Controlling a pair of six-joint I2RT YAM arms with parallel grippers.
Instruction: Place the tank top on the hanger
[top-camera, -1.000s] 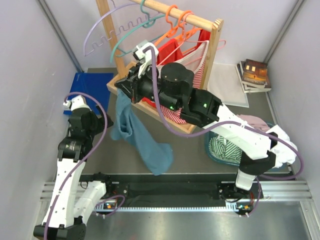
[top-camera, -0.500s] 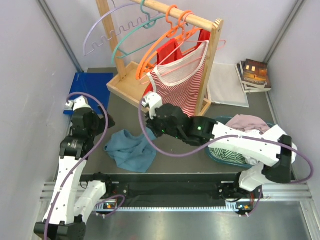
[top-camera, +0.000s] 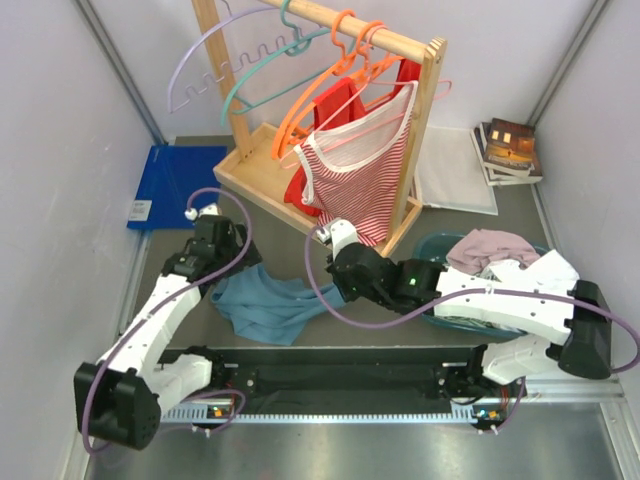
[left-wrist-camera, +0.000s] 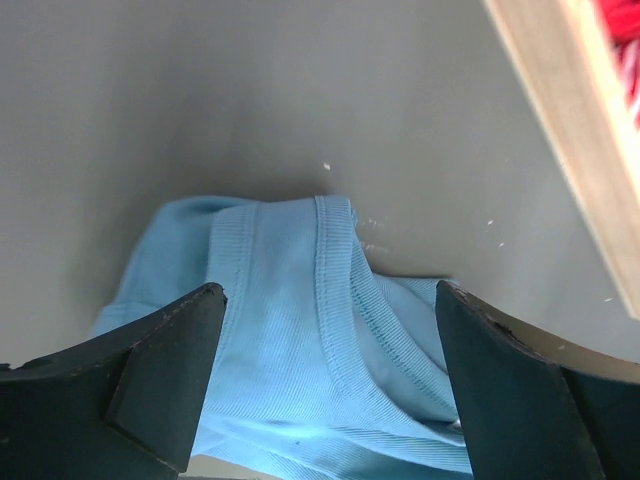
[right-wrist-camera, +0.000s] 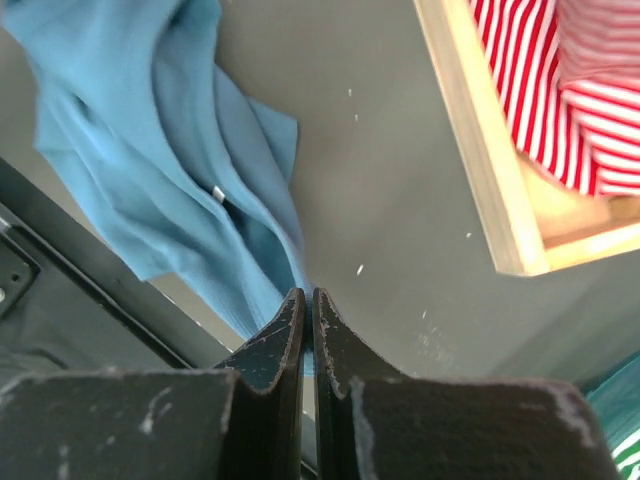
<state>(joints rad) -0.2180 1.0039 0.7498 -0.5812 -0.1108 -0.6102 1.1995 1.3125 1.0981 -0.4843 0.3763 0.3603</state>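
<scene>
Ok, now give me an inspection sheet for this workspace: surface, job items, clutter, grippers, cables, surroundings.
Surface: grey table, lightly speckled.
Job's things: tank top crumpled on the table; hanger bare on the rack rail.
Clutter: striped top, red top, lilac hanger, blue mat, books, laundry basket.
Grippers: left gripper open over the tank top; right gripper shut at its edge, grip unclear.
Cables: purple cables loop along both arms.
Surroundings: grey walls.

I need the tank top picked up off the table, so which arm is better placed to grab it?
Left, I think. The left gripper hangs open directly over the tank top. The right gripper is shut at the fabric's edge and would need opening first.
</scene>
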